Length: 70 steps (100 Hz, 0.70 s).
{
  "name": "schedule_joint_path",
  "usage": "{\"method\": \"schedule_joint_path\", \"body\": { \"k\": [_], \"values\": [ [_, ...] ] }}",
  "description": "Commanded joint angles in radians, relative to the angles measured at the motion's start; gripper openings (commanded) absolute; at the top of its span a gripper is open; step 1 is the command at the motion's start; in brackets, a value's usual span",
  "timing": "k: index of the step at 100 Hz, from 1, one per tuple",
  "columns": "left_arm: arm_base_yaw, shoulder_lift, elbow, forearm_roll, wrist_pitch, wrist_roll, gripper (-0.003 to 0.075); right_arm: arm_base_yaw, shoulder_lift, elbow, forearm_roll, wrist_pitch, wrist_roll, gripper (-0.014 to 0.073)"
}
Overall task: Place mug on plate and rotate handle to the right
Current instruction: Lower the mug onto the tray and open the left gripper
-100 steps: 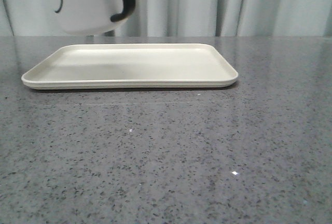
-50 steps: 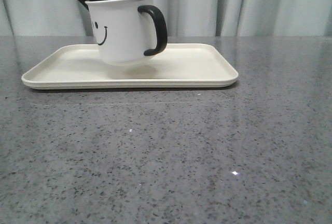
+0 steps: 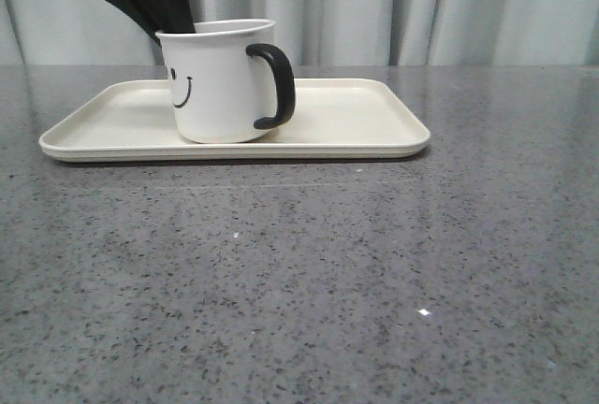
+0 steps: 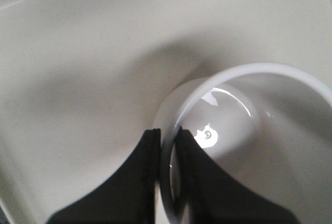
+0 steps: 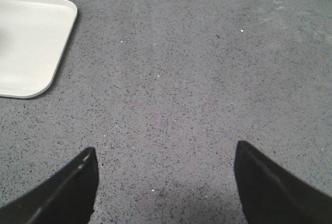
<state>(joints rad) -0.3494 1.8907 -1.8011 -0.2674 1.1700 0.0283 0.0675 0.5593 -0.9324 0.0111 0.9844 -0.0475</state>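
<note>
The left gripper (image 4: pixel 167 175) pinches the mug (image 3: pixel 223 81) wall between its fingers; the right gripper (image 5: pixel 165 182) hangs with fingers spread wide.

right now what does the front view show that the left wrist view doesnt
Only the front view shows the mug's smiley face, its black handle pointing right, its base resting on the plate, and the grey table and curtain behind.

Only the left wrist view shows the mug's bare inside and the left gripper pinching the rim, one finger inside the wall and one outside.

Both show the mug on the plate with the left gripper at its rim.
</note>
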Motion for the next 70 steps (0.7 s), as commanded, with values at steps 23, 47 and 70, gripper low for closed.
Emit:
{"method": "schedule_joint_path", "body": {
  "k": [23,47,70],
  "values": [
    [-0.014,-0.049,-0.033,-0.023,-0.026,0.028,-0.0019,0.0,0.014,-0.026,-0.011,-0.075,-0.011,0.0547],
    [-0.018,-0.049,-0.033,-0.023,-0.026,0.053,0.0069,0.0,0.014,-0.026,-0.011,-0.075,-0.011,0.0547],
    [-0.018,-0.049,-0.033,-0.023,-0.04,0.053,0.0393,0.0,0.014,-0.026,-0.011,-0.075,-0.011,0.0547]
  ]
}}
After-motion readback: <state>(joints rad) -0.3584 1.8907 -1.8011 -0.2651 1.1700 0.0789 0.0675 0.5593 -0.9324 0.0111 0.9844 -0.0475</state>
